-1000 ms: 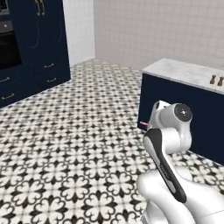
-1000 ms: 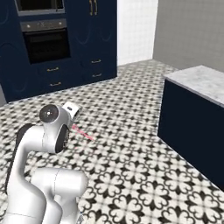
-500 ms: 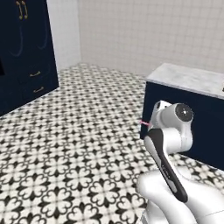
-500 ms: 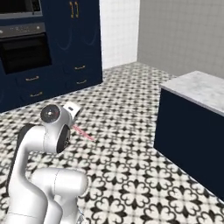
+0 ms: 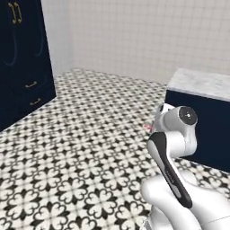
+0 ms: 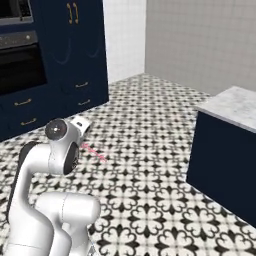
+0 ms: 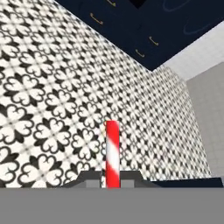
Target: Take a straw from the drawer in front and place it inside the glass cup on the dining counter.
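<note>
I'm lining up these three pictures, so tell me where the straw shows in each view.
Left base view: straw, a small pink tip just left of the arm's upper joint, centre right.
Right base view: a thin pink stick pointing right and down from the gripper, left of centre.
Hand view: upright red-and-white stick, bottom centre, clamped in the shut jaws.
Shared landmark: patterned floor.

The straw (image 7: 112, 151) looks smooth and glossy, like plastic, red with white stripes. The counter (image 6: 231, 105) has a matt marbled stone top over plain navy panels. The floor (image 5: 85, 134) is patterned tile, smooth. The far cabinets (image 6: 75, 55) are navy with a faint sheen and brass-like metal handles (image 6: 73, 12).
</note>
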